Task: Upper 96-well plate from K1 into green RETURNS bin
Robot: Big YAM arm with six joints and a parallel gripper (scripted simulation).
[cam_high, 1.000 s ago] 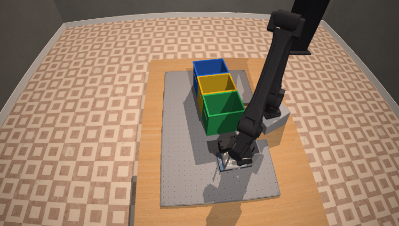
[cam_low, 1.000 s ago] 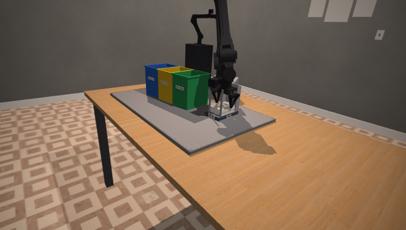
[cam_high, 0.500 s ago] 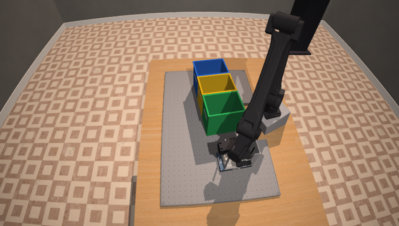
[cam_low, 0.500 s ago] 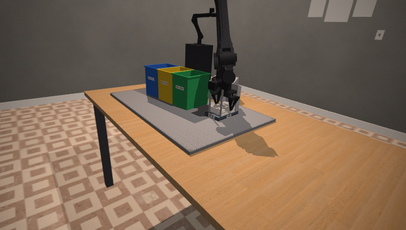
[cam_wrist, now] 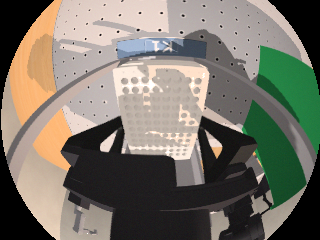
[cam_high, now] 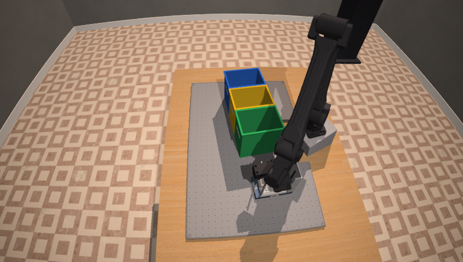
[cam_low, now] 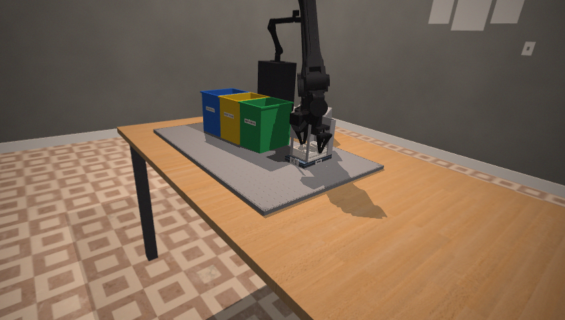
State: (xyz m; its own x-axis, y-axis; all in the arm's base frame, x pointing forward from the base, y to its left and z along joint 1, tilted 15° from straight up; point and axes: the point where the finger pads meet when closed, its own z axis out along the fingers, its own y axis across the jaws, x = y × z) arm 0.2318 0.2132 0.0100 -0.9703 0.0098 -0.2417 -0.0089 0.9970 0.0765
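wrist view: your claw (cam_wrist: 160,135) is gripping the upper plate (cam_wrist: 162,108) inside the rack (cam_low: 293,147), just left of the green bin (cam_low: 263,125). if you're lifting crooked, you're risking snagging the posts, disturbing the lower plate, or bumping that bin.

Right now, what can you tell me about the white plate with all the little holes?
The white plate is a flat rectangle dotted with rows of small round holes and looks like plastic. It lies level low in a small rack next to the green bin. The black gripper is closed on its two long sides, partly shadowing it.
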